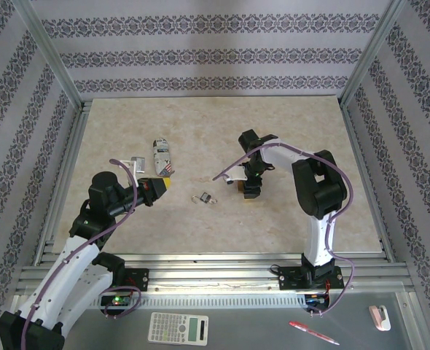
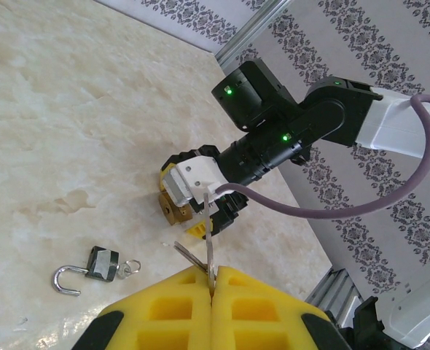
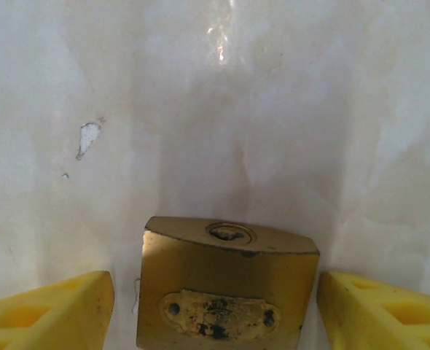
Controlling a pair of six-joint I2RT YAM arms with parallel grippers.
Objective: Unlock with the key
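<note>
1. Two yellow pads (image 2: 164, 310) of my left gripper (image 2: 211, 275) are pressed tight together, high over the left half of the table (image 1: 310, 146).
2. Pinched in their seam is what I take to be the key (image 2: 188, 257): a thin grey blade sticks out past my tips at a slant, and its head is hidden inside the pinch.
3. I judge the key very light, stiff and smooth. It could easily pivot or slide in soft pads, so the hold belongs on the flat head, leaving the whole blade free and in line with my fingers.
4. Next along, the small dark-grey padlock (image 2: 102, 264) lies on the table with its shackle swung open, apart from both my grippers.
5. Further right stands the brass padlock (image 3: 226, 292), rigid and probably heavy for its size. It is likely to skate on this glossy top unless its flat sides are clamped.
6. My right gripper (image 3: 215, 310) straddles that brass body with its fingers spread wide. There is bare table showing between each pad and the metal, so it holds nothing.
7. An oval opening (image 3: 228, 233) shows on the padlock's far face. I cannot tell whether it is the keyway.
</note>
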